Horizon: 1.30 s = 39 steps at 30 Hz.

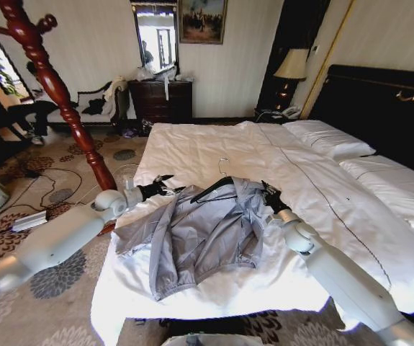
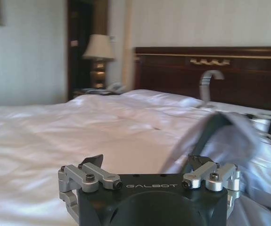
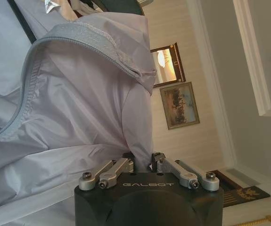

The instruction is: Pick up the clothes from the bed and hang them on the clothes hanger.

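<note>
One thin pale grey-lavender jacket (image 1: 203, 234) of slick, crinkly fabric lies spread near the foot edge of the wide bed with its smooth white duvet (image 1: 315, 194), gathered elastic hem toward the foot, sleeves flopped out to both sides. Slim black triangular hanger (image 1: 208, 189) sits at the jacket's collar end, partly under the cloth, its thin bent wire hook (image 1: 223, 166) standing up above the duvet beyond the collar.

Right gripper (image 1: 271, 196) is at the jacket's right shoulder edge, black fingers pinched shut on a fold of the cloth; the right wrist view shows the fabric (image 3: 78, 103) bunched and lifted right at the closed fingertips, ribbed collar band curving above. Left gripper (image 1: 165, 186) hovers just beside the jacket's left shoulder and the hanger's near arm, fingers spread wide, nothing between them; in the left wrist view the open gripper (image 2: 147, 162) faces the raised grey cloth and dark hanger bar.

Plenty of bare duvet toward the white pillows (image 1: 329, 137) and the tall black gold-trimmed headboard (image 1: 387, 108). The bed's left edge drops to patterned carpet (image 1: 63, 281); a turned dark red wooden coat stand (image 1: 59, 90) rises close by the left arm.
</note>
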### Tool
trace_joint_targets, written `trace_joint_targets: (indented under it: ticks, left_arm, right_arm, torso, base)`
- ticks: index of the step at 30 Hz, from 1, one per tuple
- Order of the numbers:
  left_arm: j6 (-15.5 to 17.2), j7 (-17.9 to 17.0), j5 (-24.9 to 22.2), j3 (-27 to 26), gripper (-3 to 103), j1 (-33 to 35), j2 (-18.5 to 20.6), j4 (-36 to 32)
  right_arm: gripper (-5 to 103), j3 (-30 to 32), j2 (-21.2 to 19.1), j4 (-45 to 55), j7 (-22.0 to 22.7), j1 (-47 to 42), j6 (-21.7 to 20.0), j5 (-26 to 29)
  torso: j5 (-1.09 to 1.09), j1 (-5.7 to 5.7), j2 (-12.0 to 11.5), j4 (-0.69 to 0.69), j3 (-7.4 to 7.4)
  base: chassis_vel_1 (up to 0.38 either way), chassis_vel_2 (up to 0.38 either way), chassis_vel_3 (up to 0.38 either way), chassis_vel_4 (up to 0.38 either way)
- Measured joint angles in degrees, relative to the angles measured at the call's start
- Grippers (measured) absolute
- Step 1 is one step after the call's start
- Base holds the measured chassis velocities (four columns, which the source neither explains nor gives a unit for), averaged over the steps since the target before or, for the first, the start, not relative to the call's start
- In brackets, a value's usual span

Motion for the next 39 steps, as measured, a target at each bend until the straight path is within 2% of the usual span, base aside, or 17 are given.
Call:
trace_joint_targets:
  ticks: [3,7,8,13,14,18,19,20,21,22,25,27,39]
  left_arm:
    - [0.77,-1.98,-0.56,-1.44,100,0.89,-0.80,1.24]
    - [2.15,-6.27,-2.58,-2.77,100,1.04,-3.94,4.60]
    - [2.15,-6.27,-2.58,-2.77,100,1.04,-3.94,4.60]
    - [4.77,-10.85,-5.89,-2.67,100,-1.37,-11.27,12.17]
    - [4.77,-10.85,-5.89,-2.67,100,-1.37,-11.27,12.17]
    - [6.90,-15.16,-6.44,-0.82,103,-4.24,-18.12,18.67]
    - [6.90,-15.16,-6.44,-0.82,103,-4.24,-18.12,18.67]
    - [7.19,-16.05,-5.92,-0.37,97,-4.83,-20.06,20.46]
    - [7.43,-16.50,-5.65,-0.25,97,-5.16,-21.33,21.65]
    - [7.43,-16.50,-5.65,-0.25,97,-5.16,-21.33,21.65]
    - [8.67,-18.01,-5.55,-0.43,101,-5.95,-24.78,25.33]
    - [9.22,-18.33,-5.36,-0.58,100,-6.37,-26.62,28.09]
    - [10.24,-17.00,-3.98,-2.16,96,-7.63,-35.75,39.54]
  right_arm:
    - [15,0.00,0.06,0.05,0.58,-0.26,0.61,-0.33]
    - [15,-0.11,0.06,0.11,0.97,-0.47,1.50,-0.98]
    - [15,-0.11,0.06,0.11,0.97,-0.47,1.50,-0.98]
    - [15,-0.12,-0.59,0.39,1.10,-0.58,2.15,-1.45]
    - [15,-0.12,-0.59,0.39,1.10,-0.58,2.15,-1.45]
    - [15,-0.41,-1.25,0.54,1.64,-0.67,2.28,-1.09]
    - [15,-0.41,-1.25,0.54,1.64,-0.67,2.28,-1.09]
    - [15,-0.48,-1.56,0.66,1.83,-0.81,2.34,-0.97]
    - [15,-0.51,-1.81,0.71,1.94,-0.91,2.38,-0.93]
    - [15,-0.51,-1.81,0.71,1.94,-0.91,2.38,-0.93]
    - [15,-0.57,-2.47,0.78,2.18,-1.04,2.42,-0.69]
    - [15,-0.57,-2.62,0.74,2.24,-0.90,2.43,-0.38]
    - [15,-0.58,-3.08,1.30,2.38,-0.79,2.43,0.03]
  torso:
    - [0.02,0.00,0.00,-0.02,0.00]
    - [0.02,0.00,0.00,-0.02,0.00]
    - [0.02,0.00,0.00,-0.02,0.00]
    - [0.04,0.00,0.00,-0.02,0.00]
    - [0.04,0.00,0.00,-0.02,0.00]
    - [0.04,0.02,0.00,-0.04,0.01]
    - [0.04,0.02,0.00,-0.04,0.01]
    - [0.05,0.02,-0.01,-0.03,0.01]
    - [0.04,0.01,0.00,-0.03,0.01]
    - [0.04,0.01,0.00,-0.03,0.01]
    - [0.04,0.01,0.00,-0.02,0.01]
    - [0.04,0.01,0.00,-0.02,0.01]
    - [0.03,0.02,-0.01,-0.03,0.01]
  base:
    - [0.000,0.000,0.000,0.000]
    - [0.000,0.000,0.000,0.000]
    - [0.000,0.000,0.000,0.000]
    - [0.000,0.000,0.000,0.000]
    - [0.000,0.000,0.000,0.000]
    - [0.000,0.000,0.000,0.000]
    - [0.000,0.000,0.000,0.000]
    - [0.000,0.000,0.000,0.000]
    - [0.000,0.000,0.000,0.000]
    - [0.000,0.000,0.000,0.000]
    - [0.000,0.000,0.000,0.000]
    - [0.000,0.000,0.000,0.000]
    - [0.000,0.000,0.000,0.000]
